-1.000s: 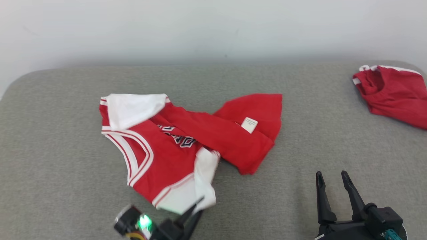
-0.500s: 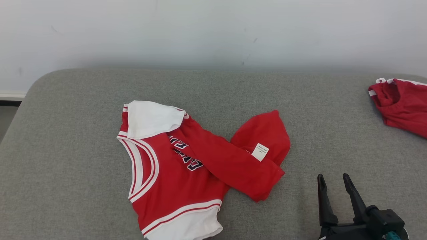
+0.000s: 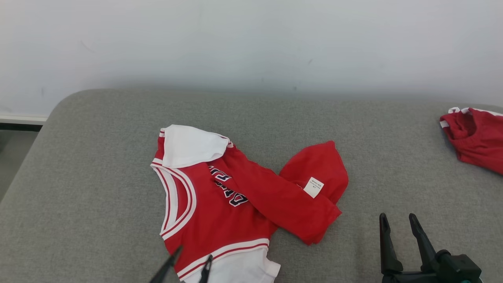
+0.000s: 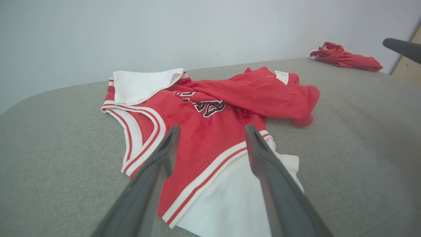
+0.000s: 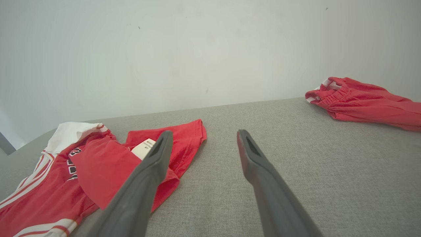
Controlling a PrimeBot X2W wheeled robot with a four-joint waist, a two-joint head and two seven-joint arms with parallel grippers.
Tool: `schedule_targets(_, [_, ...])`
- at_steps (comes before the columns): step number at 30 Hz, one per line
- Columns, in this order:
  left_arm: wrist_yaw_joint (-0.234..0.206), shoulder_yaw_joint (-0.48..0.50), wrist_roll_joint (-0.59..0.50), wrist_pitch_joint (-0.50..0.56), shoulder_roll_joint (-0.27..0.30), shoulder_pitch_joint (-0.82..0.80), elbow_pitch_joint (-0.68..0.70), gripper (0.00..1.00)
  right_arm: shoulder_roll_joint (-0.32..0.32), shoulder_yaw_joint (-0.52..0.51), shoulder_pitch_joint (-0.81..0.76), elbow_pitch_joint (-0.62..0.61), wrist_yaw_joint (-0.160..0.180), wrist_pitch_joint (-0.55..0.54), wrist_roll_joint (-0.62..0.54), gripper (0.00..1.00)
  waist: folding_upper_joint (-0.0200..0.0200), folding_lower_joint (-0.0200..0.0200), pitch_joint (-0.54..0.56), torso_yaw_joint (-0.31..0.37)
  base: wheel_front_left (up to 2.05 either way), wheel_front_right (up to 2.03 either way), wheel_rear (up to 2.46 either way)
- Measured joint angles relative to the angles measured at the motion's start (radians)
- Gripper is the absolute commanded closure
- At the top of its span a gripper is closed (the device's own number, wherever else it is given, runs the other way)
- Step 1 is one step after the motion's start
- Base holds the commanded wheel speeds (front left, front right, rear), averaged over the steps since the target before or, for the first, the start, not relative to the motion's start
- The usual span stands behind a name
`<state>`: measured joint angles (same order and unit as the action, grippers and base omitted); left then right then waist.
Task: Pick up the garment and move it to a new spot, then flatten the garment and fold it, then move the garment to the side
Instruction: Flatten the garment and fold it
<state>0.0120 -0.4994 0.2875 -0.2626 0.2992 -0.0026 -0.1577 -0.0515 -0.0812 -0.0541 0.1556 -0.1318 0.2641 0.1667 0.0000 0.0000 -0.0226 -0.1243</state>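
A red jersey (image 3: 220, 204) with white trim and dark lettering lies crumpled on the grey cushion (image 3: 98, 157), its lower half folded over with a white label showing. Its white-edged shoulder reaches the head view's bottom edge. My left gripper (image 3: 193, 257) hovers open over that near shoulder; in the left wrist view the jersey (image 4: 210, 112) lies between and beyond the left gripper (image 4: 212, 130), with nothing held. My right gripper (image 3: 397, 219) stands open at the lower right, apart from the cloth; the right wrist view has the jersey (image 5: 98, 164) to the left of the right gripper (image 5: 202, 135).
A second red garment (image 3: 477, 137) lies bunched at the cushion's far right, also visible as a red garment (image 5: 358, 102) in the right wrist view. A pale wall (image 3: 251, 39) runs behind. The cushion's rounded left corner meets the floor (image 3: 11, 157). Bare cushion spreads between the two garments.
The head camera has turned, shifting the whole scene right and down. The left gripper, out of view half a second ago, shows again at the bottom edge, now open. The jersey lies released.
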Motion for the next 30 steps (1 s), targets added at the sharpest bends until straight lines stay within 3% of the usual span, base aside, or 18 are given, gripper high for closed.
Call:
schedule_targets(11, [-0.12,0.322,-0.01,0.0,-0.038,0.052,0.18,0.0,0.0,0.003,-0.011,0.011,0.0,0.0,0.002,0.0,0.0,0.0,0.035,-0.022,0.0,0.0,0.0])
schedule_targets(19, [-0.153,0.444,-0.075,0.0,-0.053,0.101,0.165,0.0,0.001,0.01,-0.016,0.04,0.0,0.0,0.002,0.0,0.0,-0.0001,0.045,-0.032,0.0,0.0,0.0])
schedule_targets(30, [-0.082,0.417,-0.121,0.0,-0.084,0.142,0.066,0.0,0.0,0.058,0.041,0.165,0.0,-0.018,-0.001,0.0,0.0,0.0,0.046,-0.06,0.0,0.0,0.0])
